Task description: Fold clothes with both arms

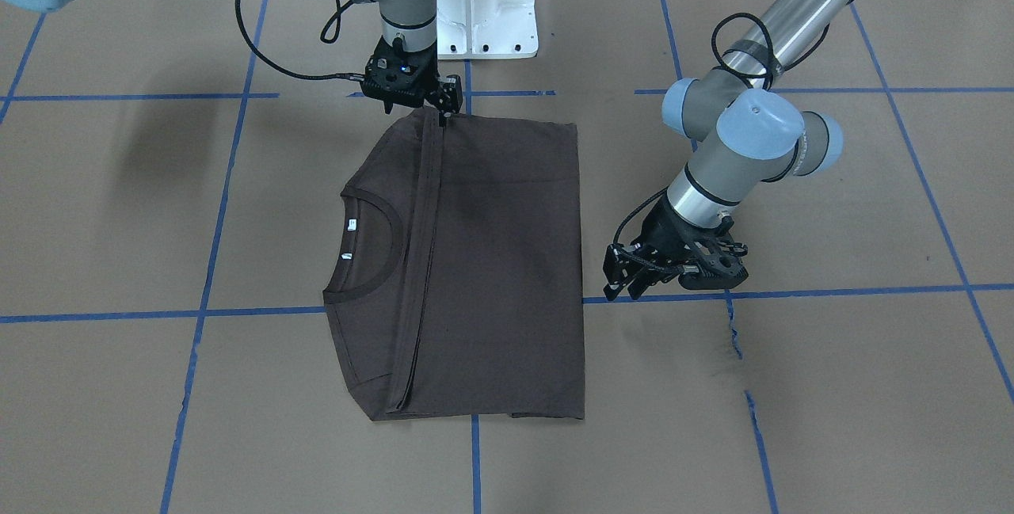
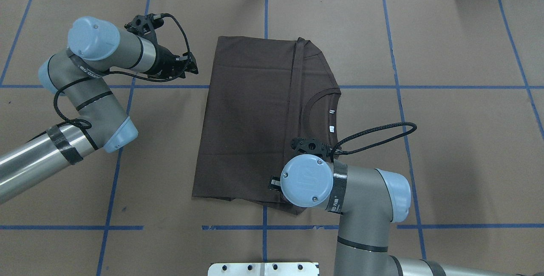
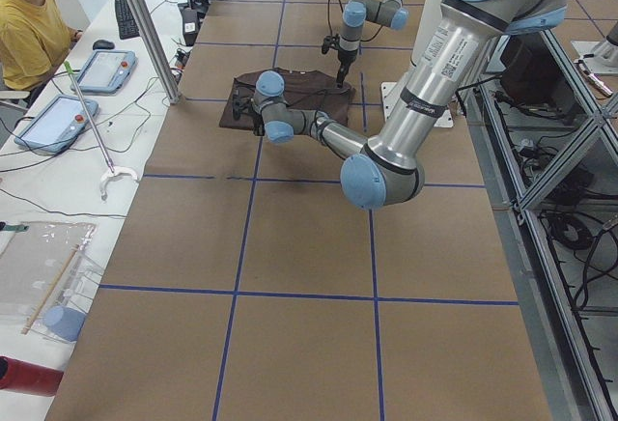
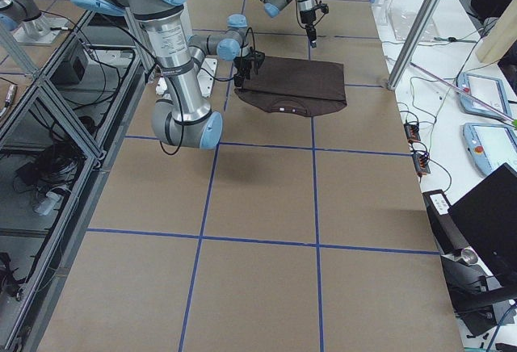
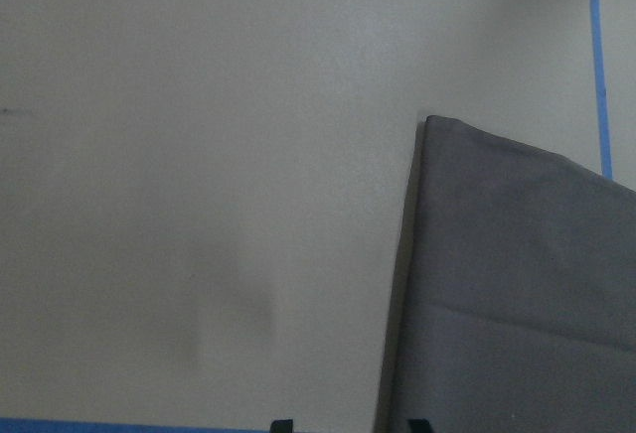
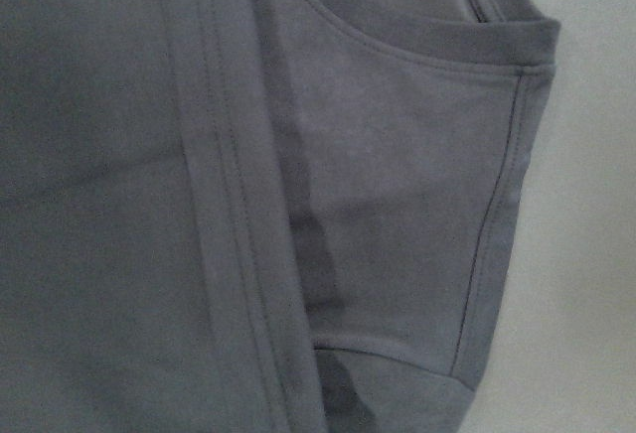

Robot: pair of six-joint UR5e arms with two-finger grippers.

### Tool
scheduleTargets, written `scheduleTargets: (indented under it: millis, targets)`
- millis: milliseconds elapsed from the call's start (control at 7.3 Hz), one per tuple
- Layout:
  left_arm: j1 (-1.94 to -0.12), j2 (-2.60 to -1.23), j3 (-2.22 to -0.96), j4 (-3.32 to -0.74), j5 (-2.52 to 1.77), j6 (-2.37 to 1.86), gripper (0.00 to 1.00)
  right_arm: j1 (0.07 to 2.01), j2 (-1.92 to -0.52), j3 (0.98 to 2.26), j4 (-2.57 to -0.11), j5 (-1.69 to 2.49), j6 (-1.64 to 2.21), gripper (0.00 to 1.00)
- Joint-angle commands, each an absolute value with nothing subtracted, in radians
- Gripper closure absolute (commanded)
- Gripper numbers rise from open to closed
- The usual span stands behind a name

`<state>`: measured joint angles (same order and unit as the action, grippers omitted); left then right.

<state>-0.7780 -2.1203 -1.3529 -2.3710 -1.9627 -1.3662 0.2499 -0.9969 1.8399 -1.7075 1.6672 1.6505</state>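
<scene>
T-shirt [image 1: 491, 260] flat at mid worktop [image 1: 792, 419], folded: hem band laid across body just short of collar [image 1: 380, 245].
Step, judged: between folds, setting up next grasp.
Right tool [image 1: 441, 108] tip down on shirt edge nearest base, at hem band; released.
Left tool [image 2: 189, 66] released, off cloth, just beside shirt's side edge.
Next: right must close on hem band.
Overhead hides right tool under wrist; front view shows it. Left wrist alone shows fingertips [image 5: 281, 423] apart.
</scene>
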Motion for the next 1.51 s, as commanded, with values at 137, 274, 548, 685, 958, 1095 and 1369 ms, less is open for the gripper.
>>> scheduleTargets:
  millis: [137, 274, 548, 685, 958, 1095, 1369]
  targets:
    - [-0.778, -2.117, -1.356, -2.367, -1.960, -1.371, 0.51, 0.224, -0.973, 1.815, -1.706, 1.663, 1.643, 0.00]
    - [-0.778, -2.114, -1.356, -2.367, -1.960, -1.371, 0.51, 0.224, -0.942, 1.775, -1.706, 1.663, 1.643, 0.00]
    - [-0.778, -2.112, -1.355, -2.367, -1.960, -1.370, 0.51, 0.225, -0.953, 1.764, -1.707, 1.664, 1.602, 0.00]
    - [-0.778, -2.112, -1.355, -2.365, -1.960, -1.370, 0.51, 0.233, -0.969, 1.766, -1.704, 1.669, 1.573, 0.00]
    - [-0.778, -2.114, -1.356, -2.365, -1.960, -1.370, 0.52, 0.256, -1.046, 1.805, -1.703, 1.675, 1.534, 0.00]
    - [-0.778, -2.114, -1.356, -2.365, -1.960, -1.370, 0.52, 0.264, -1.169, 1.922, -1.712, 1.686, 1.475, 0.00]
    - [-0.779, -2.115, -1.364, -2.364, -1.957, -1.371, 0.52, 0.284, -1.230, 1.990, -1.712, 1.714, 1.456, 0.00]
